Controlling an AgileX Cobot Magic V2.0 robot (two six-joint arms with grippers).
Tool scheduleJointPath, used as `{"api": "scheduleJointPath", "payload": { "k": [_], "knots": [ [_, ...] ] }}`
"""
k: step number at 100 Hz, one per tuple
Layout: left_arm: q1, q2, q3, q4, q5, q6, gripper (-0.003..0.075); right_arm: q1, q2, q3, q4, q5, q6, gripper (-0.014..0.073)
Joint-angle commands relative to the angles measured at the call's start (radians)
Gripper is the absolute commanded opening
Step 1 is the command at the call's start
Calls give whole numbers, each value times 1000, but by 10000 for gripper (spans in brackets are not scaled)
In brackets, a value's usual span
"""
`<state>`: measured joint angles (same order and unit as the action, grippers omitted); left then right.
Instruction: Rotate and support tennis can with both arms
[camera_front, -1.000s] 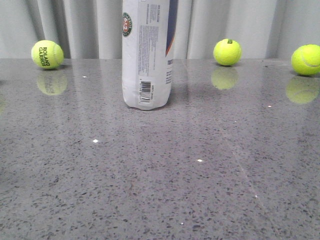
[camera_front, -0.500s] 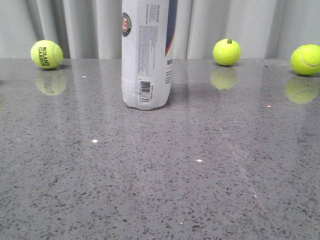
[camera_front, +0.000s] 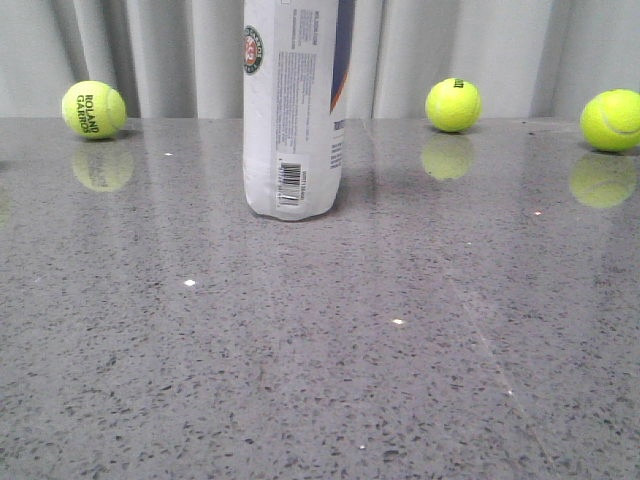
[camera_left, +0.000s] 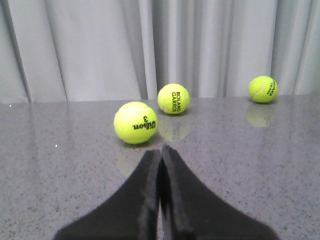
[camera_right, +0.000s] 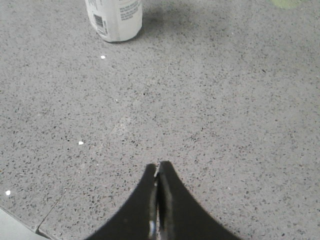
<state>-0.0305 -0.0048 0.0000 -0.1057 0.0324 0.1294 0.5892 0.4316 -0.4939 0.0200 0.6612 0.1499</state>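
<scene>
The tennis can (camera_front: 294, 110) stands upright on the grey speckled table, a white label with a barcode, a round logo and a navy band; its top runs out of the front view. Its lower end (camera_right: 114, 19) also shows far ahead in the right wrist view. My right gripper (camera_right: 158, 166) is shut and empty, low over the table, well away from the can. My left gripper (camera_left: 160, 150) is shut and empty too, pointing at tennis balls, with the can out of its view. Neither arm appears in the front view.
Three yellow tennis balls lie along the back of the table (camera_front: 93, 109) (camera_front: 453, 105) (camera_front: 611, 120). In the left wrist view a Wilson ball (camera_left: 135, 123) sits just ahead of the fingers, with two more (camera_left: 173, 98) (camera_left: 263, 89) behind. A grey curtain (camera_front: 180, 55) closes the back. A table edge (camera_right: 20, 225) is near the right gripper.
</scene>
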Motion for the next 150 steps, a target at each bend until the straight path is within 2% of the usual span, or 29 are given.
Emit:
{"api": "scheduleJointPath", "payload": {
  "k": [1, 112, 135, 150],
  "knots": [
    [6, -34, 45, -2, -40, -17, -20, -5, 3, -27, -13, -72, -4, -69],
    [6, -34, 45, -2, -42, -17, -20, -5, 3, -27, -14, -78, -4, -69],
    [6, -34, 45, -2, -42, -17, -20, -16, 4, -27, -144, -183, -4, -69],
    [6, -34, 45, -2, -42, -17, -20, -110, -7, -12, -189, -286, -4, -69]
  ]
}}
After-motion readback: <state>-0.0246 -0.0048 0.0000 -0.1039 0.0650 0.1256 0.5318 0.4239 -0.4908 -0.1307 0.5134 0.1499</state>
